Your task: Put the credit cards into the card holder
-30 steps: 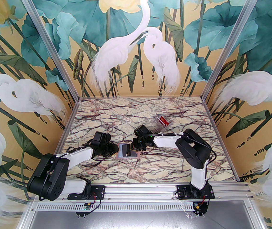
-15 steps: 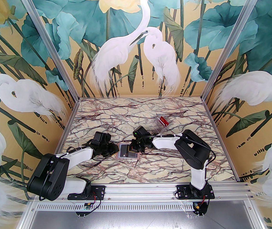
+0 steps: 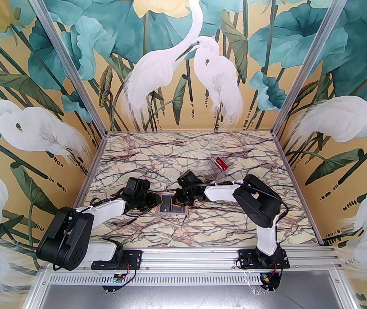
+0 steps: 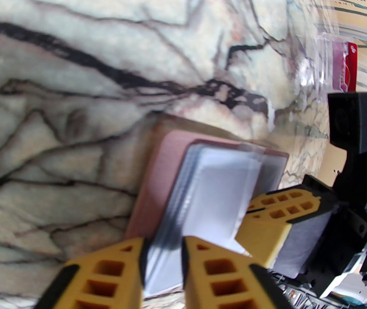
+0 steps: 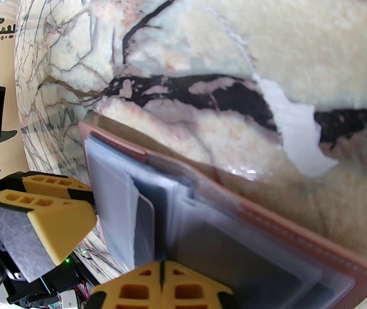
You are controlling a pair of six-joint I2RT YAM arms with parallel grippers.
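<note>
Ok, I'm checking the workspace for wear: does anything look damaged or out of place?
Yes: the marble-patterned table top has a ragged white patch just beyond the open dusty-pink leather-like card holder. It breaks a dark vein, and it looks as if the printed surface has peeled there.

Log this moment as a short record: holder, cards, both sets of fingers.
card holder: open on the table, sleeves fanned
black card: lying mostly inside the left-hand sleeve
red card: in the clear box, farther back
left gripper: fingers astride a sleeve, grip unclear
right gripper: fingers shut beside the black card
</note>
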